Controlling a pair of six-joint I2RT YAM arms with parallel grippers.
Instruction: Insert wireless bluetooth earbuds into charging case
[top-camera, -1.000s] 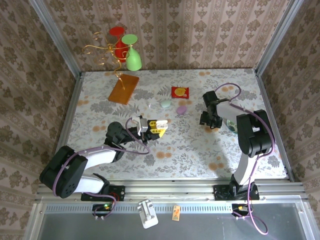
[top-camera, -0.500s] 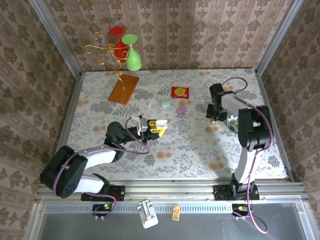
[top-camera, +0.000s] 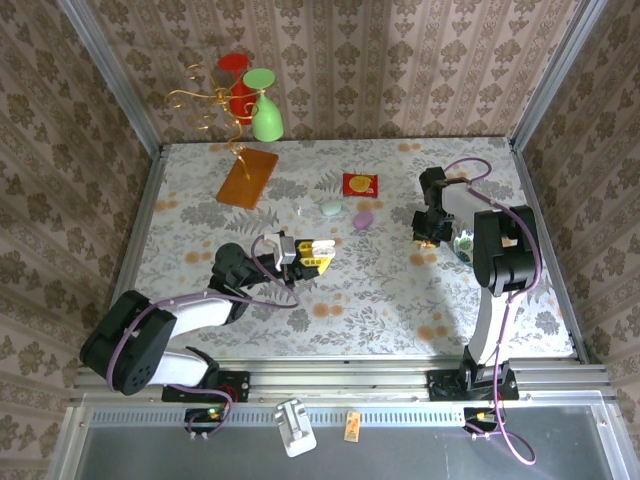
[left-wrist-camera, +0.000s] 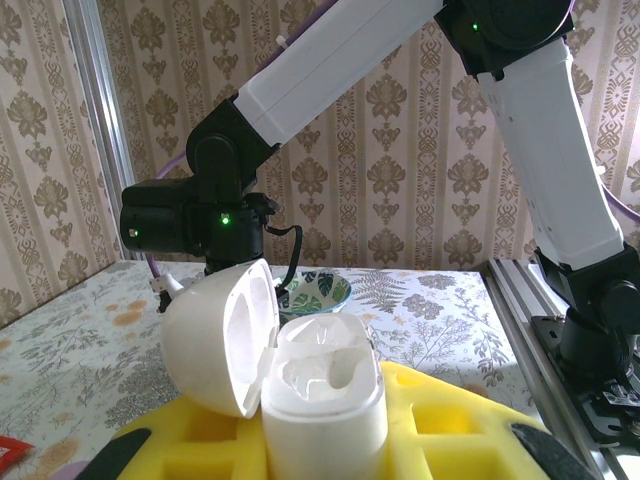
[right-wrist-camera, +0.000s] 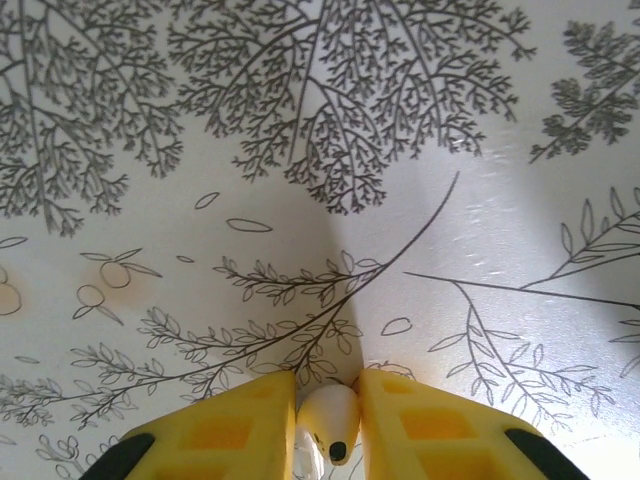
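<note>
My left gripper (top-camera: 318, 255) is shut on a white charging case (left-wrist-camera: 325, 400) near the table's middle. The case stands upright between the yellow fingers (left-wrist-camera: 450, 425), its lid (left-wrist-camera: 215, 335) swung open to the left and its moulded wells showing. At the right side of the table, my right gripper (top-camera: 428, 238) points down at the patterned cloth. In the right wrist view its yellow fingers (right-wrist-camera: 230, 430) are shut on a small white earbud (right-wrist-camera: 330, 415) with a dark dot at its tip, just above the cloth.
A leaf-patterned bowl (top-camera: 465, 247) sits beside the right gripper. A pale green case (top-camera: 331, 208), a purple case (top-camera: 363, 219) and a red packet (top-camera: 360, 184) lie at centre back. A brown board (top-camera: 247, 177) and a wire stand with cups (top-camera: 255, 100) are back left.
The right gripper's jaws have closed on the earbud, and its wrist has shifted a little right and toward the back. The left arm and the open case have not moved.
</note>
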